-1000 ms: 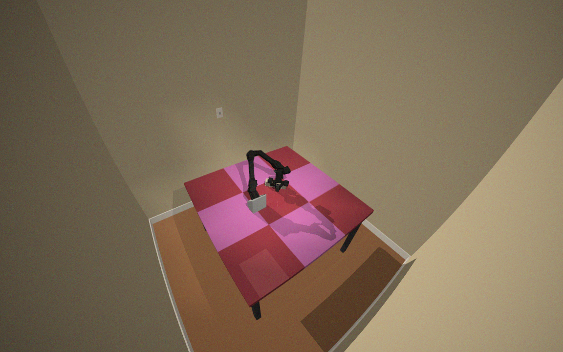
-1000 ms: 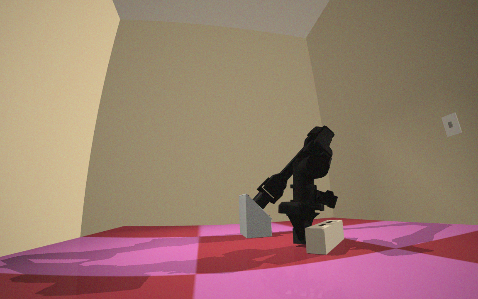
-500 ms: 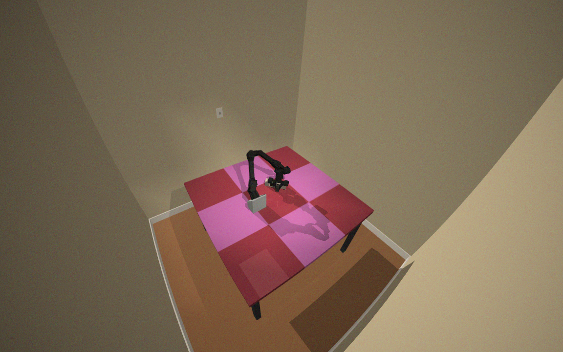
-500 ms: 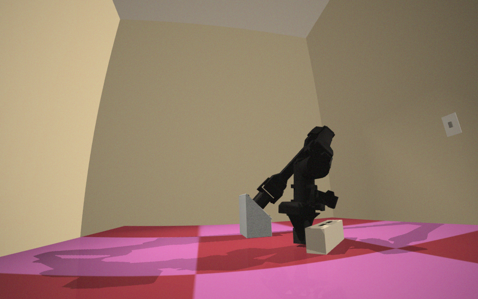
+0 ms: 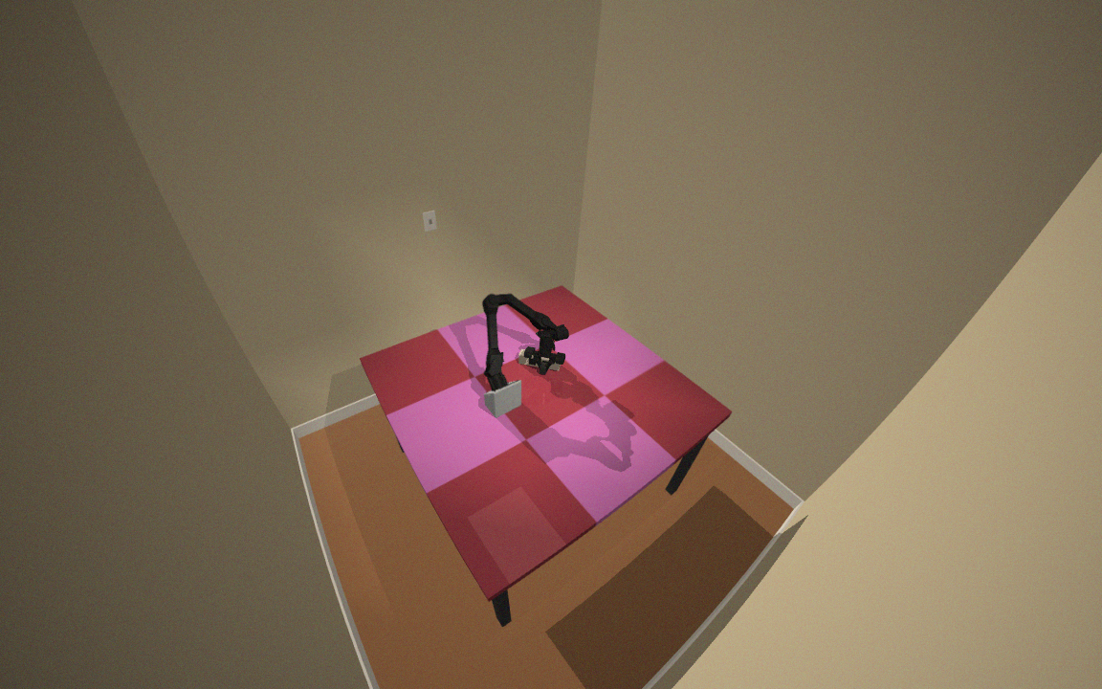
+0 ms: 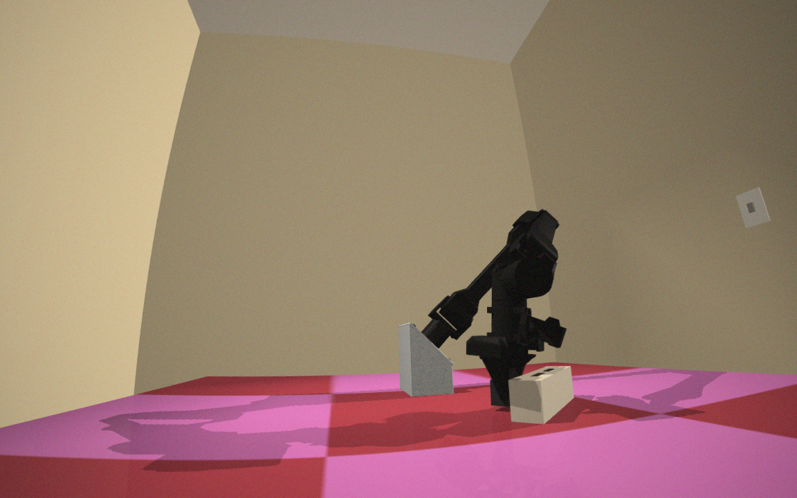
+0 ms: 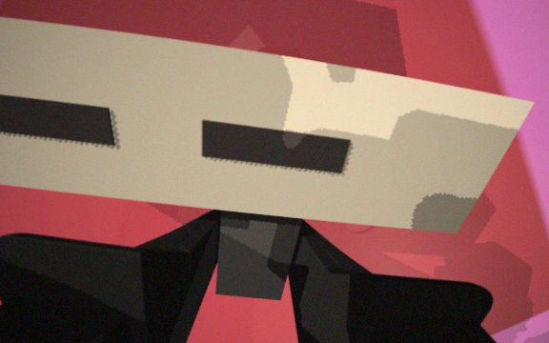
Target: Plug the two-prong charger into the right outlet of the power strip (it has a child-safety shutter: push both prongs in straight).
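Note:
The beige power strip (image 7: 255, 143) (image 6: 539, 392) (image 5: 527, 354) lies on the checkered table. In the wrist view its right outlet (image 7: 275, 147) is a dark slot near the middle and its left outlet (image 7: 41, 119) is at the left edge. My gripper (image 7: 258, 215) (image 6: 500, 396) (image 5: 542, 366) is shut on the dark grey charger (image 7: 253, 259), which it holds between the fingers. The charger sits low beside the strip's near side, just below the right outlet. Its prongs are hidden.
A grey wedge-shaped stand (image 6: 423, 364) (image 5: 503, 398) stands on the table (image 5: 495, 505) near the arm's base. A wall switch plate (image 6: 753, 207) (image 5: 429, 220) is on the back wall.

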You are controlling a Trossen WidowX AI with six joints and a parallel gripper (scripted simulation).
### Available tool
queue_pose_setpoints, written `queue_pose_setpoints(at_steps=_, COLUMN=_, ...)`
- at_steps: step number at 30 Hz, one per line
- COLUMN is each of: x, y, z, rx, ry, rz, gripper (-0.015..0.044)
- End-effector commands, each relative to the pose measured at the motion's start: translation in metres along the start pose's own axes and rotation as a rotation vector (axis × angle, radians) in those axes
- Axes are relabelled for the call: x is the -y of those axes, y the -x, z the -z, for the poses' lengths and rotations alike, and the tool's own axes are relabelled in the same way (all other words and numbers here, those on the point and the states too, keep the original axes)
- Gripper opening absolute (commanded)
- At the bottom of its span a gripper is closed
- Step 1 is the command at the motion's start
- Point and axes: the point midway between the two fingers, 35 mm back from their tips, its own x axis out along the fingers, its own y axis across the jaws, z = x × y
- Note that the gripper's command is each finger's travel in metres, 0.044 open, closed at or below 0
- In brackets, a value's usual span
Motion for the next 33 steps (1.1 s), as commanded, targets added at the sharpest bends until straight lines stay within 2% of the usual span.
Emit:
queue_pose_setpoints(at_steps=1, x=0.0008, y=0.0004, z=-0.0128, rx=0.023, ry=0.025, rz=0.003, gripper=0.0)
queue_pose_setpoints(at_steps=33, x=0.0002, y=0.0008, z=-0.0199, rx=0.023, ry=0.025, rz=0.003, gripper=0.0)
